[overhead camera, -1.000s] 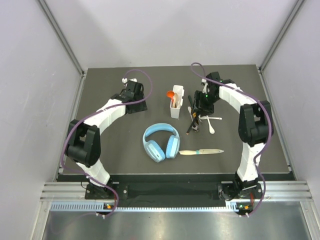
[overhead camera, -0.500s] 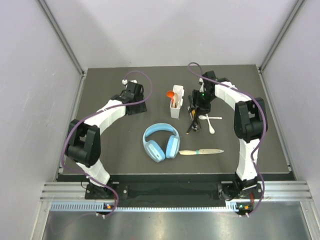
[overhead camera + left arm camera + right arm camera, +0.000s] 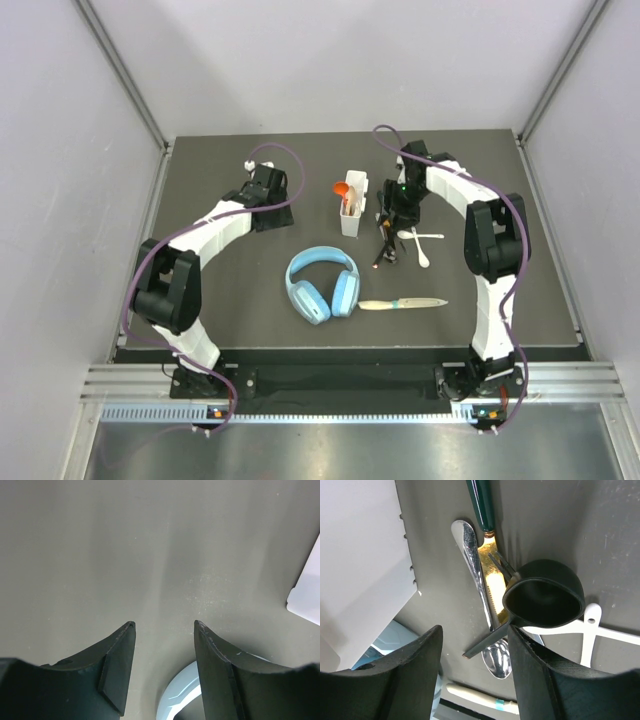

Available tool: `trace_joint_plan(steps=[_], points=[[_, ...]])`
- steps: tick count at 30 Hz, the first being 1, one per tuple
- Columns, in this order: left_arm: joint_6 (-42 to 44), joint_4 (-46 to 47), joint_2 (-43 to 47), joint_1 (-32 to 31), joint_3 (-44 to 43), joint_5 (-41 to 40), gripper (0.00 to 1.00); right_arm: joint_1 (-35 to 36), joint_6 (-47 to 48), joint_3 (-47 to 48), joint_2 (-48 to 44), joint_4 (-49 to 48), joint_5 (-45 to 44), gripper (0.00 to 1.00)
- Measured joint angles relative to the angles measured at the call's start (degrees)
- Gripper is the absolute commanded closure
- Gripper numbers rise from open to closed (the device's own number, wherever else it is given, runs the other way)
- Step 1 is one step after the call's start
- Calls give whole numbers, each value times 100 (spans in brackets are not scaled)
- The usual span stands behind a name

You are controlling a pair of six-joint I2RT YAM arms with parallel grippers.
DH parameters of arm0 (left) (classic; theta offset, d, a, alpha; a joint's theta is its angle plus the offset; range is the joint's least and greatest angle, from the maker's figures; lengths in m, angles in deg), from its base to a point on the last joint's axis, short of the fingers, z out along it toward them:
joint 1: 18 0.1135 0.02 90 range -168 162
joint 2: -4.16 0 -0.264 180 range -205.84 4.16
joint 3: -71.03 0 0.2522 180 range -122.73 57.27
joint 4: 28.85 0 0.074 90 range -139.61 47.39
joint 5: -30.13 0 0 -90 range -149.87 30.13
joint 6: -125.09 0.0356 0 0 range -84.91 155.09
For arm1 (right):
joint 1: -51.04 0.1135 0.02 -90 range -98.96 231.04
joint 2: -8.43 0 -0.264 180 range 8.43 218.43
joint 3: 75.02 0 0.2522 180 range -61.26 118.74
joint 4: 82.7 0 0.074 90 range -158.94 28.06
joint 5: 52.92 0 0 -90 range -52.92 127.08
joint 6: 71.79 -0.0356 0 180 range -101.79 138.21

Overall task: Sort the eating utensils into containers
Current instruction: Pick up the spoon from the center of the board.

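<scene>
Right gripper (image 3: 475,630) hangs low over the cutlery heap, jaws spread wide, nothing between them. Under it the pieces are crossed over each other: a black scoop spoon (image 3: 545,600) sits on top, beside a silver spoon (image 3: 475,565) and a green-handled knife (image 3: 481,500) with a gold blade. A thin dark piece runs slantwise under the scoop; whether it is a fork is hard to make out. White plastic spoons (image 3: 592,630) poke out from beneath the scoop on the right, partly covered.

The white caddy (image 3: 352,222) stands just left of that heap on the dark table (image 3: 230,290), an orange-red spoon (image 3: 343,189) sticking out of its far end. Its wall fills the left of the right wrist view, compartments hidden.

Nearer the arm bases, light-blue headphones (image 3: 322,283) lie beside a wooden-handled knife (image 3: 402,303), well apart from the heap.

Left gripper (image 3: 165,625) rests over bare table left of the caddy, jaws apart, holding nothing. Its camera catches only an edge of headphone and a white corner, both cut off.
</scene>
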State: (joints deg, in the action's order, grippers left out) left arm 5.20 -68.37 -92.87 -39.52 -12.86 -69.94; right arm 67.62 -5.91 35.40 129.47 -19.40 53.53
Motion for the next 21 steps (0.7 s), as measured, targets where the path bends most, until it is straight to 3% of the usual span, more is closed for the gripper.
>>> trace_joint_plan(steps=[21], points=[[2,0,0,0,17,7,45,13,-42,-105,-39,109,-356,46]])
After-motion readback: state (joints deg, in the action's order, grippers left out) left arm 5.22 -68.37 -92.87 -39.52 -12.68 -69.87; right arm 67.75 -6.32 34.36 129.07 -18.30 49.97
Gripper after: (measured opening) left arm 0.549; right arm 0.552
